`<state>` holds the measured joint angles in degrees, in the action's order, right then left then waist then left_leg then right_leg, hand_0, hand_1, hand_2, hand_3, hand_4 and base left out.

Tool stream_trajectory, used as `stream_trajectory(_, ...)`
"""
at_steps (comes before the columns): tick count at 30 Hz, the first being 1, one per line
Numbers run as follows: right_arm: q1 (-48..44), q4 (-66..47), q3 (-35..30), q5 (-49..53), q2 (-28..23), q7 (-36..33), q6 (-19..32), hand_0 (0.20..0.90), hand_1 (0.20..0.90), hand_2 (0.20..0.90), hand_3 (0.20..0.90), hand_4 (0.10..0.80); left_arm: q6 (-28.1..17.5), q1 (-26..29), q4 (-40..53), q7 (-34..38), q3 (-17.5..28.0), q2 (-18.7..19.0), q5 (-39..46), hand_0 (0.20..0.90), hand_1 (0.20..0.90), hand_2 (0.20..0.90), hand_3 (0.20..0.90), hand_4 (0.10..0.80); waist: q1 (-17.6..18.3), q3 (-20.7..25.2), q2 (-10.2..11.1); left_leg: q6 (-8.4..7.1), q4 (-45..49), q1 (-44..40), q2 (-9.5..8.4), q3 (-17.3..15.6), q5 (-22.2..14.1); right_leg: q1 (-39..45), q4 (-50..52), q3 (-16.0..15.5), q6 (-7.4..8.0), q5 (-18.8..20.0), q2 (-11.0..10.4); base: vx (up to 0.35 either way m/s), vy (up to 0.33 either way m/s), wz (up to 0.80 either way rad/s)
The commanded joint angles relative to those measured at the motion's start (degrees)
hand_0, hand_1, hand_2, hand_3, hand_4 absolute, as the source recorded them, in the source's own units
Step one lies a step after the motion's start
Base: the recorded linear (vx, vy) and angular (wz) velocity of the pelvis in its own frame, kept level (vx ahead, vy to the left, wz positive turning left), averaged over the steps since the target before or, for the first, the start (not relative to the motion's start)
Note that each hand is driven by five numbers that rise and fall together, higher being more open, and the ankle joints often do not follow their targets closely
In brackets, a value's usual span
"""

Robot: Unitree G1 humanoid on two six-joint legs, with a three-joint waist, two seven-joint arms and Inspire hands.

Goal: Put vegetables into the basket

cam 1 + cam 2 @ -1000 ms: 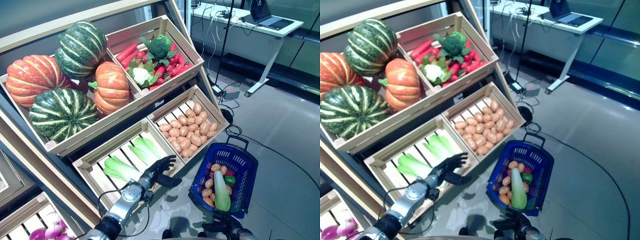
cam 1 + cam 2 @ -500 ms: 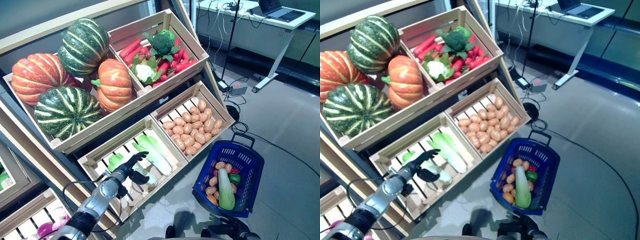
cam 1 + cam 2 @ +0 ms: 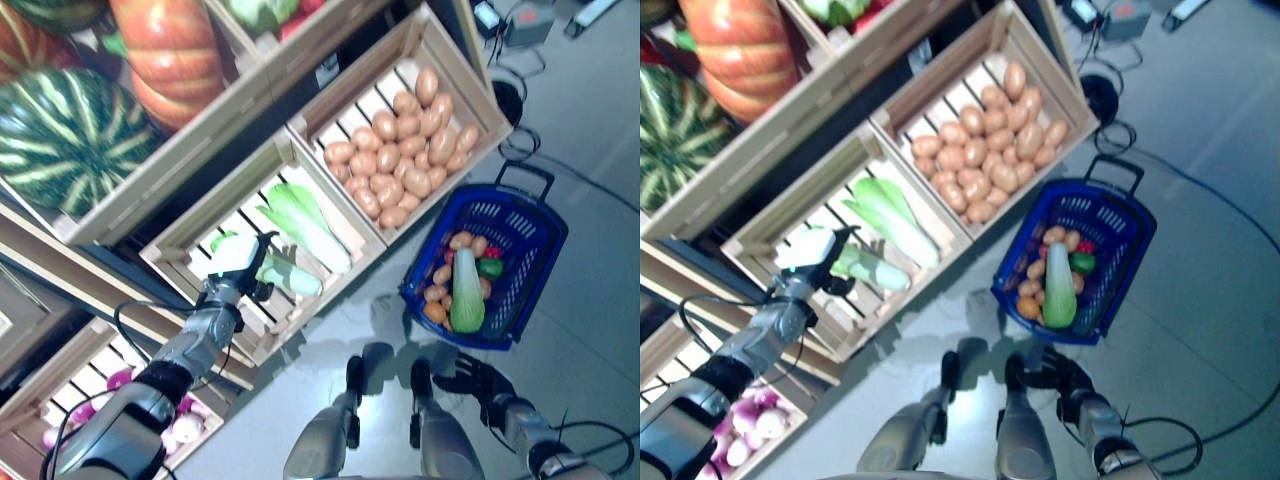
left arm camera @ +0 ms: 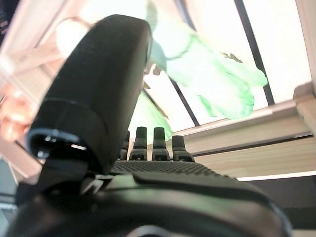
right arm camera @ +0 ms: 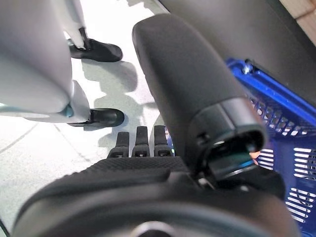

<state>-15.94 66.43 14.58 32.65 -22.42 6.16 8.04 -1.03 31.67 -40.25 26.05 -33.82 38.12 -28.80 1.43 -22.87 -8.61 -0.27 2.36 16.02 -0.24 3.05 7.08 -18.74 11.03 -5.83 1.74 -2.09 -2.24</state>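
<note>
My left hand (image 3: 224,292) is in the lower-left wooden crate (image 3: 180,262), right at a pale green leafy vegetable (image 3: 292,279). In the left wrist view the hand (image 4: 98,98) has straight fingers and holds nothing, with the leafy vegetable (image 4: 207,74) just past them. The blue basket (image 3: 530,270) stands on the floor at the right and holds potatoes (image 3: 440,290), a long pale green vegetable (image 3: 466,300) and a green pepper (image 3: 489,267). My right hand (image 3: 478,378) is low beside the basket's near rim with its fingers straight; the right wrist view shows the hand (image 5: 187,98) by the basket (image 5: 291,143).
The slanted wooden stand (image 3: 260,110) fills the left and top, with a crate of potatoes (image 3: 410,150) just above the basket. Lower shelves (image 3: 60,400) jut out at the bottom left. Grey floor (image 3: 600,150) lies open to the right of the basket.
The camera has tilted down and the whole picture has shifted. My left hand has moved left along the lower crate to the leafy vegetable. The right hand stays by the basket.
</note>
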Motion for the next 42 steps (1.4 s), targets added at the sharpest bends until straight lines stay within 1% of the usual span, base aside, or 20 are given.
stream_trajectory(1, 3.46, -4.03, 1.23, 4.33, -0.85, -0.24, 3.66, 0.900, 0.900, 0.900, 0.900, 0.800, 0.01, 2.13, -1.03, 13.73, 4.46, 2.73, -5.76, 0.900, 0.900, 0.900, 0.900, 0.800, 0.96, 0.89, 3.28, -0.10, 8.56, 4.10, -3.07, -0.04, -4.96, -1.26, 2.82, 2.42, -1.19, 1.23, -2.15, -0.118, -0.014, -0.01)
stream_trajectory(3, 2.17, -4.22, 1.75, 4.41, -0.65, -0.27, 4.01, 0.900, 0.900, 0.900, 0.900, 0.800, -0.77, 3.69, -3.83, 16.54, 3.90, 2.65, -6.22, 0.900, 0.900, 0.900, 0.900, 0.800, 0.95, 0.02, 3.92, -0.04, 10.17, 6.07, -3.10, -0.17, -5.25, -2.98, 4.13, 2.82, -1.42, 1.00, -1.89, -0.135, -0.024, 0.02)
stream_trajectory(5, 0.03, -4.97, 2.55, 4.91, -0.22, -1.26, 3.48, 0.900, 0.900, 0.900, 0.900, 0.800, -0.68, 5.96, -6.56, 20.38, 3.30, 1.53, -8.08, 0.900, 0.900, 0.900, 0.900, 0.800, 1.08, -1.25, 4.90, -0.01, 12.81, 9.17, -3.02, -0.61, -5.60, -6.00, 6.74, 3.25, -1.75, 0.57, -1.34, -0.164, -0.040, 0.00)
stream_trajectory(7, -0.84, -5.08, 2.87, 5.16, -0.17, -1.62, 3.31, 0.900, 0.900, 0.900, 0.900, 0.800, -0.27, 6.83, -7.41, 22.15, 3.15, 1.27, -8.62, 0.900, 0.900, 0.900, 0.900, 0.800, 1.05, -1.77, 5.30, -0.08, 14.22, 10.65, -2.91, -0.84, -5.85, -7.27, 8.06, 3.39, -1.93, 0.23, -1.08, -0.108, -0.037, -0.03)
stream_trajectory(9, -2.44, -5.45, 3.51, 5.50, 0.23, -2.42, 3.18, 0.900, 0.900, 0.900, 0.900, 0.800, 0.51, 8.70, -9.28, 25.25, 2.24, 0.74, -8.79, 0.900, 0.900, 0.900, 0.900, 0.800, 0.97, -2.82, 6.01, -0.02, 17.44, 13.49, -2.87, -0.85, -6.54, -9.76, 11.44, 3.68, -2.28, -0.77, -0.55, -0.105, -0.041, 0.01)
stream_trajectory(11, -2.94, -5.85, 3.78, 5.75, 0.34, -2.72, 3.18, 0.900, 0.900, 0.900, 0.900, 0.800, 0.65, 9.32, -9.83, 25.97, 2.23, 0.49, -8.90, 0.900, 0.900, 0.900, 0.900, 0.800, 0.98, -3.14, 6.33, 0.04, 18.87, 14.78, -2.81, -1.01, -6.92, -10.96, 12.90, 3.82, -2.42, -1.23, -0.34, -0.079, -0.030, -0.02)
stream_trajectory(12, -3.78, -6.92, 4.00, 6.00, 0.44, -3.53, 2.76, 0.900, 0.900, 0.900, 0.900, 0.800, 1.02, 10.38, -10.71, 27.03, 1.69, 0.69, -8.71, 0.900, 0.900, 0.900, 0.900, 0.800, 1.10, -3.81, 6.77, 0.21, 21.19, 16.79, -2.62, -1.34, -7.58, -12.99, 15.50, 4.00, -2.68, -2.00, -0.05, -0.087, -0.027, 0.01)
stream_trajectory(13, -3.85, -7.20, 4.00, 6.00, 0.44, -3.66, 2.67, 0.900, 0.900, 0.900, 0.900, 0.800, 1.09, 10.48, -10.89, 27.40, 1.78, 0.60, -8.87, 0.900, 0.900, 0.900, 0.900, 0.800, 1.13, -3.93, 6.87, 0.21, 21.90, 17.34, -2.55, -1.41, -7.77, -13.52, 16.18, 4.07, -2.76, -2.21, 0.03, -0.096, -0.034, 0.01)
stream_trajectory(14, -4.02, -7.96, 3.95, 6.03, 0.23, -3.91, 2.48, 0.900, 0.900, 0.900, 0.900, 0.800, 1.46, 10.92, -11.70, 28.85, 1.72, 0.53, -8.79, 0.900, 0.900, 0.900, 0.900, 0.800, 1.26, -4.47, 7.19, 0.18, 24.59, 19.41, -2.16, -1.52, -8.58, -15.49, 18.87, 4.27, -3.04, -3.12, 0.36, -0.045, -0.020, -0.05)
stream_trajectory(18, -3.95, -8.87, 3.78, 5.79, -0.05, -3.77, 2.72, 0.900, 0.900, 0.900, 0.900, 0.800, 2.39, 10.46, -12.10, 32.13, 1.93, 0.17, -9.15, 0.900, 0.900, 0.900, 0.900, 0.800, 1.36, -4.89, 7.50, 0.24, 28.42, 22.71, -1.70, -1.62, -9.76, -18.83, 22.68, 4.67, -3.20, -4.05, 0.89, -0.011, -0.018, -0.08)
stream_trajectory(22, -4.04, -10.46, 3.79, 6.57, 0.03, -3.68, 3.17, 0.900, 0.900, 0.900, 0.900, 0.800, 2.98, 11.79, -13.03, 35.74, 2.00, -0.26, -11.72, 0.900, 0.900, 0.900, 0.900, 0.800, 1.64, -5.43, 8.07, 0.34, 31.35, 25.69, -1.36, -1.88, -10.68, -21.84, 25.67, 4.70, -3.51, -4.87, 1.61, 0.000, -0.003, -0.01)
stream_trajectory(27, -3.77, -12.10, 3.01, 7.46, -0.04, -4.55, 3.79, 0.900, 0.900, 0.900, 0.900, 0.800, 3.82, 13.91, -14.51, 34.11, 0.63, -0.53, -11.49, 0.900, 0.900, 0.900, 0.900, 0.800, 2.31, -5.97, 8.27, 0.11, 32.63, 28.02, -1.17, -2.02, -10.56, -24.07, 27.01, 4.65, -3.60, -4.85, 1.93, 0.003, 0.003, -0.01)
stream_trajectory(32, -3.18, -14.95, 2.49, 7.56, -0.98, -5.84, 3.59, 0.900, 0.900, 0.900, 0.900, 0.800, 5.76, 16.17, -16.52, 32.76, -0.57, 0.85, -7.21, 0.900, 0.900, 0.900, 0.900, 0.800, 3.13, -6.84, 8.64, 0.02, 33.78, 30.34, -1.00, -2.29, -10.37, -26.22, 27.77, 4.66, -3.66, -4.56, 2.40, 0.001, 0.007, 0.00)
stream_trajectory(36, -1.71, -15.87, 1.55, 7.94, -1.52, -5.49, 4.27, 0.900, 0.900, 0.900, 0.900, 0.800, 5.48, 15.67, -17.13, 31.98, 0.31, 1.73, -6.66, 0.900, 0.900, 0.900, 0.900, 0.800, 3.25, -6.92, 8.82, -0.12, 34.16, 31.29, -1.03, -2.26, -10.54, -26.98, 27.63, 4.64, -3.65, -4.47, 2.51, 0.010, 0.004, -0.02)
stream_trajectory(42, -1.41, -16.69, 0.80, 8.41, -1.44, -5.05, 5.17, 0.900, 0.900, 0.900, 0.900, 0.800, 6.64, 14.35, -18.05, 29.62, -0.19, 1.91, -7.51, 0.900, 0.900, 0.900, 0.900, 0.800, 3.29, -6.92, 8.98, -0.18, 34.09, 32.38, -1.01, -2.38, -10.64, -27.85, 26.83, 4.40, -3.71, -4.24, 2.39, 0.003, 0.005, 0.00)
